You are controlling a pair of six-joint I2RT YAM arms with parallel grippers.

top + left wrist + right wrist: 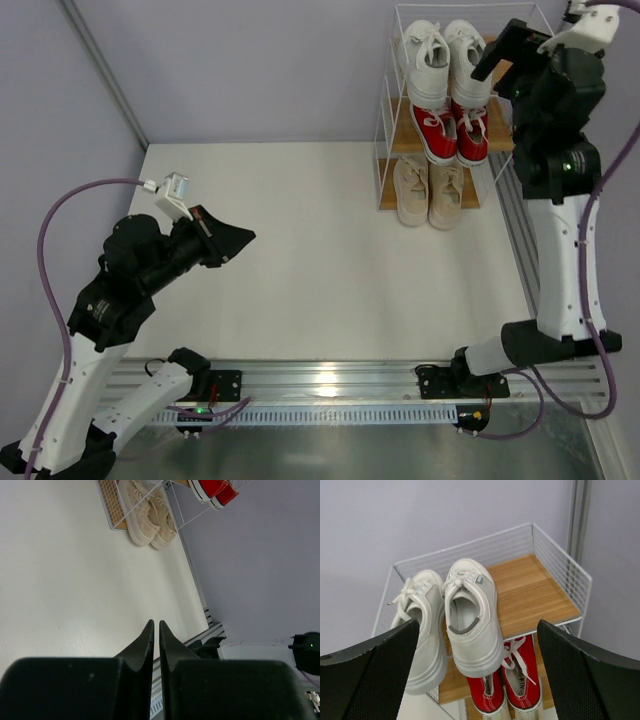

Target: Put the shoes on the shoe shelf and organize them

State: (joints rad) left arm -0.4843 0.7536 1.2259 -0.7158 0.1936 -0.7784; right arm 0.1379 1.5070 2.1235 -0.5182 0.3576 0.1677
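Retreat next: R gripper (477,623), spread wide and empty in front of shelf (560,565), should draw straight back, clear of its rim; L gripper (156,625) clenched, empty.

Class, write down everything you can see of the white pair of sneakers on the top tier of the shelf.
The white sneakers are a matched lace-up pair, leather-like, with thick white soles, white laces and grey-lined collars. They stand side by side, touching, on the left of the top wooden board of the wire shelf, heels forward and overhanging its front edge above the red pair. Nothing grips them.
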